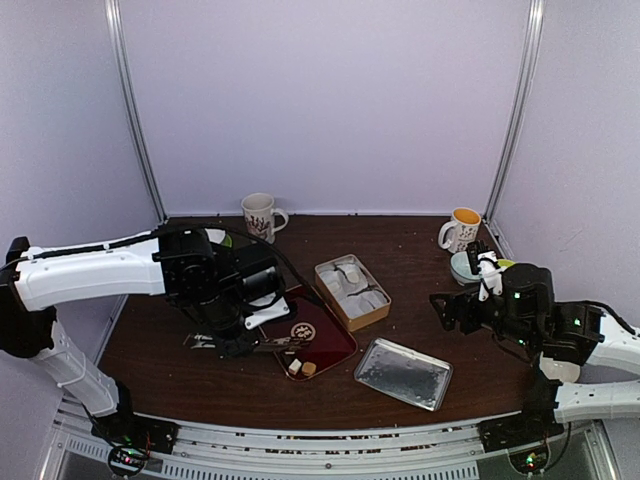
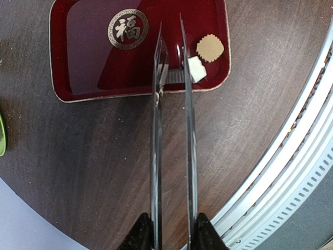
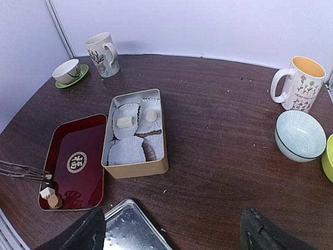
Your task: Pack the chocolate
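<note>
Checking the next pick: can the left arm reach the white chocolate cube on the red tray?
Probably yes. The tweezers held by the left gripper reach just beside the white cube on the red tray, nothing between, though outside their gap.

Left arm (image 1: 90, 270): stretched in from left of the red tray (image 1: 330, 345), wrist angled down.
Left end effector (image 2: 174, 234): pinched on tweezers (image 2: 156, 156), tips narrowly apart over the tray's edge.
Right arm (image 1: 560, 330): folded well right of the tray.
Right end effector (image 3: 171, 237): spread wide, empty.

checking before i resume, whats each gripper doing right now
left gripper: partly open, holding the tweezers, their tips empty
right gripper: open, holding nothing
</note>
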